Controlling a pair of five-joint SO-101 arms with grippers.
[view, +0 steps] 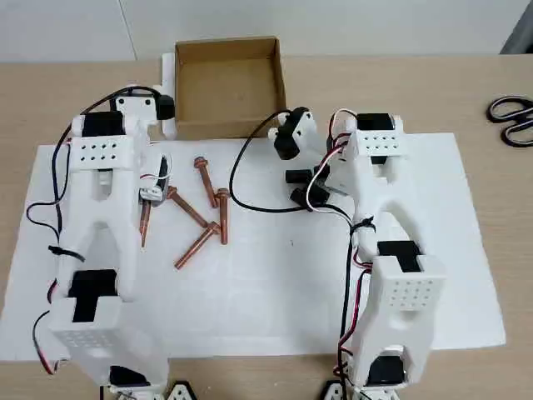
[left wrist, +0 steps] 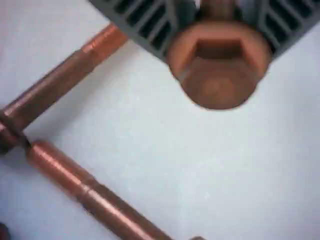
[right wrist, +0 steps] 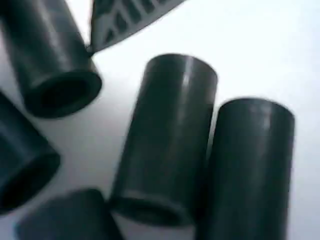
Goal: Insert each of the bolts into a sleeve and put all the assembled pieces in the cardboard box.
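Observation:
My left gripper (left wrist: 220,17) is shut on a copper bolt (left wrist: 220,67), whose hex head shows between the grey ribbed fingers (left wrist: 142,22). From above, that bolt (view: 146,223) hangs at the left gripper (view: 154,190) over the white sheet. Several loose copper bolts (view: 204,215) lie just to its right, and bare sheet lies under the held one. Several black sleeves (right wrist: 167,140) lie on their sides under my right gripper (view: 321,185), which is open with one finger (right wrist: 120,20) above them. Two of the sleeves (view: 298,177) show beside the right arm. The cardboard box (view: 226,83) stands open at the back.
A white sheet (view: 266,292) covers the table's middle, bare between the arms and toward the front. Black cables (view: 241,179) loop across it near the sleeves. Scissors (view: 510,117) lie on the wood at the far right.

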